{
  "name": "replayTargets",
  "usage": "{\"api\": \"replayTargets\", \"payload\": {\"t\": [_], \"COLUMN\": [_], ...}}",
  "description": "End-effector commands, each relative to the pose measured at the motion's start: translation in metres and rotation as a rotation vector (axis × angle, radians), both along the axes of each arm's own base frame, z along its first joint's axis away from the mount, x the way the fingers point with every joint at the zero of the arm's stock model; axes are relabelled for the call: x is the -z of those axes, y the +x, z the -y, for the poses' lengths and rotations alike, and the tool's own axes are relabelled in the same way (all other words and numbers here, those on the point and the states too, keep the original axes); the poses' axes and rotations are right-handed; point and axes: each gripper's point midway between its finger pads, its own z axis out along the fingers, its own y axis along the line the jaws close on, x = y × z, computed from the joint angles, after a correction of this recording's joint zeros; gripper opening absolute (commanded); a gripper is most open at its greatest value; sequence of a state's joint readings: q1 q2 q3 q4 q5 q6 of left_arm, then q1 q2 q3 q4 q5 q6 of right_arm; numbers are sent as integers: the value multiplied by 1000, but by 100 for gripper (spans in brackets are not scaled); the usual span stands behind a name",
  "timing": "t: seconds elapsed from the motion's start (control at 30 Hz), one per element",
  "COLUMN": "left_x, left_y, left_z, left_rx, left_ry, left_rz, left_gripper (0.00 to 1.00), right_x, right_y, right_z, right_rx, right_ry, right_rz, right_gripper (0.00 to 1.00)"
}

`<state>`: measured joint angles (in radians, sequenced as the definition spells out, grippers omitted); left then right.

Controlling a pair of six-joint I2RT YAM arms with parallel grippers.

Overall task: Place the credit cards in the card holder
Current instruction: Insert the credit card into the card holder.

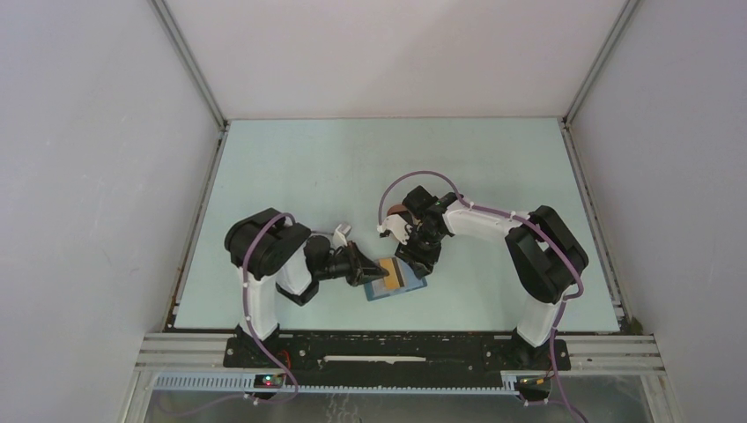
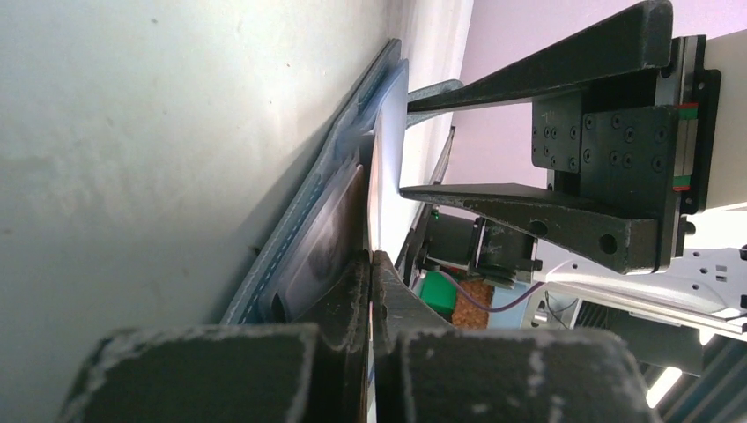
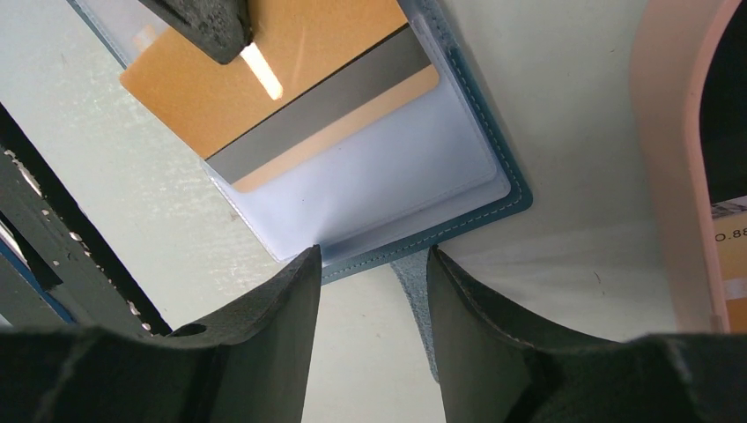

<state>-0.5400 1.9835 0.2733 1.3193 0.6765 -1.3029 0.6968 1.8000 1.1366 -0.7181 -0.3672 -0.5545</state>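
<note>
While the left gripper (image 1: 359, 264), closed on a gold magnetic-stripe card (image 3: 291, 79), held it over the clear pocket (image 3: 379, 185) of the open blue card holder (image 3: 514, 198) on the table (image 1: 352, 167), the right gripper (image 3: 372, 260) stood open astride the holder's snap tab (image 3: 410, 286). Insertion appeared under way; next, the card's edge would need aligning with a slot mouth while the holder was steadied.

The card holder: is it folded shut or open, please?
Open: the card holder lies spread flat, its clear inside up, with the orange card on it.
</note>
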Motion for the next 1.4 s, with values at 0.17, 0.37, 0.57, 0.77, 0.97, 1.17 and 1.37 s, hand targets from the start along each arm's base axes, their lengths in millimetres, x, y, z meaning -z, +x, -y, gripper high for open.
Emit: {"api": "replayTargets", "payload": {"t": [0.17, 0.37, 0.57, 0.77, 0.97, 1.17, 1.37], "left_x": [-3, -1, -6, -8, -10, -8, -6], "left_y": [0, -2, -1, -2, -1, -2, -1], "left_z": [5, 6, 7, 9, 11, 11, 13], "left_rx": [-56, -70, -78, -71, -66, -59, -51], "left_ry": [4, 15, 12, 11, 17, 34, 34], "left_rz": [44, 38, 48, 41, 39, 31, 22], "left_gripper": [0, 1, 5, 16, 25, 36, 37], "right_x": [-1, -10, -33, -52, -76, -105, -94], "right_y": [-7, -4, 3, 5, -5, -37, -62], "right_z": [-12, -13, -14, -11, -20, -51, -87], "right_rx": [-26, -15, -8, -15, -79, -365, -772], "right_ry": [23, 44, 96, 138, 233, 457, 519], "right_rz": [-22, 0, 54, 100, 130, 280, 519], "right_gripper": [57, 62, 65, 66, 62, 30, 0]}}
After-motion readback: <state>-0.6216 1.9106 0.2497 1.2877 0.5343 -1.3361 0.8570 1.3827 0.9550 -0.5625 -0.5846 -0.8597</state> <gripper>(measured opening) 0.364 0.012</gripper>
